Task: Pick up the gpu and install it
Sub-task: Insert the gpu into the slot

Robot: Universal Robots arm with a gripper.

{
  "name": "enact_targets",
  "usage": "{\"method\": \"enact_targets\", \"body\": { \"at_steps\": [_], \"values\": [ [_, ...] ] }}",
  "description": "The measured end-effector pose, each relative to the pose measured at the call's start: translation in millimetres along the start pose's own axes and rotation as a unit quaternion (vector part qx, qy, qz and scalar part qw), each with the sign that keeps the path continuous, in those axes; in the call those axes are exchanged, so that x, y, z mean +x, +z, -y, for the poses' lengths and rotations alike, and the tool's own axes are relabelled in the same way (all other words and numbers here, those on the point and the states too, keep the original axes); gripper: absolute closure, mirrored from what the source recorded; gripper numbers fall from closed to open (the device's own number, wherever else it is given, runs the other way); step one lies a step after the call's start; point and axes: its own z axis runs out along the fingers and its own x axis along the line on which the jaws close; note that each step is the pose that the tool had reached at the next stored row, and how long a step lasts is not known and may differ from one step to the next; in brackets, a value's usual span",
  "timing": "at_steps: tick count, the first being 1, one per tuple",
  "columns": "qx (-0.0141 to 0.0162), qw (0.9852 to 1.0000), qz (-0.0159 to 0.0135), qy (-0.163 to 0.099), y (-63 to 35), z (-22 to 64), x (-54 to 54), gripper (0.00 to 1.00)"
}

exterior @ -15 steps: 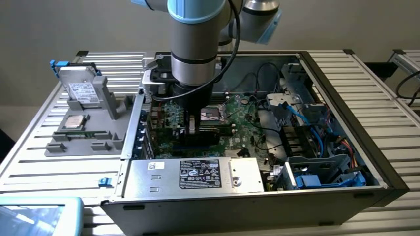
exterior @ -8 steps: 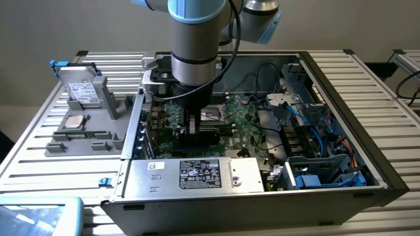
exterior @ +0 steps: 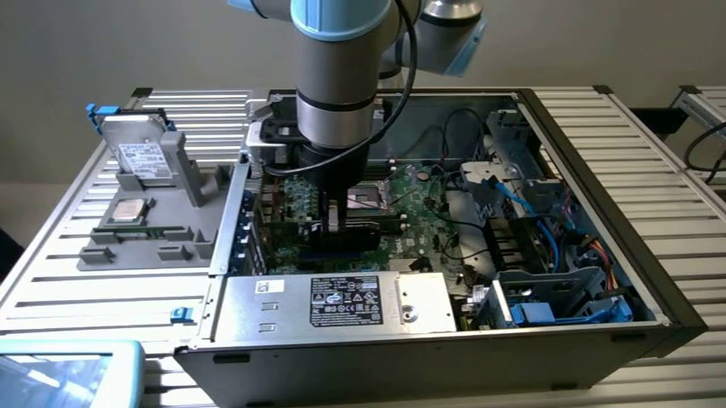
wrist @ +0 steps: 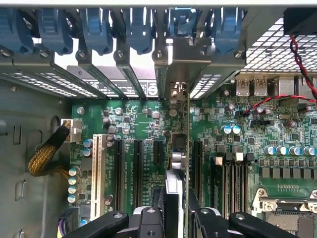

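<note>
The exterior view looks down at an angle from above and in front of the open case (exterior: 590,144), far enough off to take in the whole case, the arm (exterior: 337,76) reaching into it, and the tray (exterior: 148,221) at the exterior view's left. The wrist view sits close over the motherboard (wrist: 133,119), facing along the board toward the rear slot brackets (wrist: 124,64). Both views share the motherboard.

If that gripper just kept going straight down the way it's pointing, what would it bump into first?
Probably the motherboard. The gripper points down into the open computer case, clamped on the gpu, which it holds edge-on above the row of expansion slots. The card's lower edge would likely meet a slot there first, though depth is hard to judge.
</note>
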Motion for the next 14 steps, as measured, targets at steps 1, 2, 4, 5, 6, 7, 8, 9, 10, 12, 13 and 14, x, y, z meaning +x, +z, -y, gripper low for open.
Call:
{"method": "enact_targets", "body": {
  "at_steps": [1,2,4,5,6,7,8,9,10,12,13,14],
  "values": [
    [0.0,1.0,0.0,0.0,0.1,0.0,0.0,0.71],
    [0.0002,1.0,0.0001,0.0,0.5,0.0,0.0,0.71],
    [0.0003,1.0,0.0,-0.001,0.5,0.0,0.0,0.71],
    [0.0003,1.0,0.0,-0.001,0.5,0.0,0.0,0.71],
    [0.0003,1.0,-0.0001,-0.001,0.5,0.0,0.0,0.71],
    [0.0003,1.0,-0.0001,-0.001,0.5,0.0,0.0,0.71],
    [0.0003,1.0,-0.0001,-0.002,0.5,0.0,0.0,0.71],
    [0.0004,1.0,-0.0002,-0.003,0.5,0.0,0.0,0.71],
    [0.0004,1.0,-0.0003,-0.005,0.5,0.0,0.0,0.71],
    [0.0004,1.0,-0.0004,-0.006,0.6,0.0,0.0,0.71],
    [0.0004,1.0,-0.0004,-0.006,0.6,0.0,0.0,0.71],
    [0.0005,1.0,-0.0004,-0.006,0.6,0.0,0.0,0.71]
  ]
}}
